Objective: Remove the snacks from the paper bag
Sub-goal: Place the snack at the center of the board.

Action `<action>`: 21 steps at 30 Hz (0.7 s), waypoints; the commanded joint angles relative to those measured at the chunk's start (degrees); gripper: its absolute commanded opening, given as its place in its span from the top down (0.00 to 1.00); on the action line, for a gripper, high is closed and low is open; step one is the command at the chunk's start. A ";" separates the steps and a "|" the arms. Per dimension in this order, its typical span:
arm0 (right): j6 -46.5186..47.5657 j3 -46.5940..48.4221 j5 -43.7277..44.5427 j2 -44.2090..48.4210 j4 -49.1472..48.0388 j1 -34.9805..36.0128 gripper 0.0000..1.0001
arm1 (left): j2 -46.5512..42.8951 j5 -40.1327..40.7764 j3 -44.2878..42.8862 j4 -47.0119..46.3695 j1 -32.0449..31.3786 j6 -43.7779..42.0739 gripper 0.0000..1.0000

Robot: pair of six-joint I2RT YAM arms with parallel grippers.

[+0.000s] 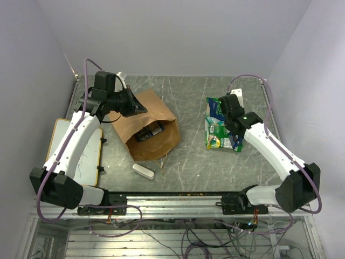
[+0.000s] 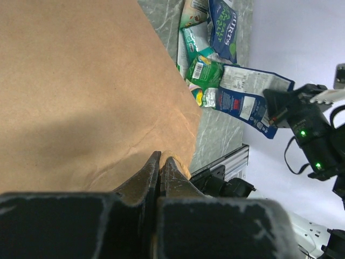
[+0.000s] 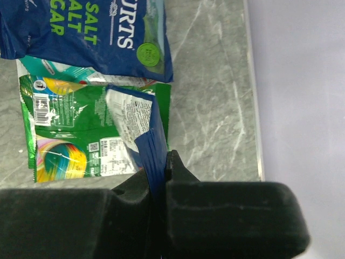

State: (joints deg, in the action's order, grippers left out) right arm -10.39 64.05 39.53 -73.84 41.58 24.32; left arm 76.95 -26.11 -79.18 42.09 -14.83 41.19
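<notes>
The paper bag (image 1: 161, 121) at nine o'clock is plain brown. At three o'clock, a blue packet (image 3: 141, 127) with white label panel, a green packet (image 3: 70, 129) with rainbow swirls.

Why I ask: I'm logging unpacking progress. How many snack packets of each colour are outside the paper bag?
Blue snack packets: 2, one of them pinched in the right gripper
Green snack packets: 2 visible; overlap may hide more
Teal snack packets: 1 visible
Total: at least 5 outside the paper bag

From above, the right arm (image 1: 269, 145) hid part of the snacks (image 1: 215, 135); the dark item (image 1: 149, 132) inside the paper bag (image 1: 148, 110) was too small to identify.
</notes>
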 commanded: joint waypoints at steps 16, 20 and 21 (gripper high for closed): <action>-2.09 -1.23 6.91 -3.39 -2.99 -1.48 1.00 | -1.65 -1.53 -0.81 0.80 1.62 -1.46 0.93; -0.46 -0.42 7.14 -0.95 -2.10 -3.04 1.00 | -1.32 -2.16 -0.67 0.44 1.73 -1.42 0.93; -0.16 -0.15 7.36 -0.61 -1.93 -3.25 1.00 | -1.21 -2.38 -0.63 0.25 1.73 -1.31 0.93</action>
State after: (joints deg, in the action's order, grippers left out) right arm -12.38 63.20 43.99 -77.65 38.92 22.48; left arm 76.82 -26.92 -79.18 42.81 -13.63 40.69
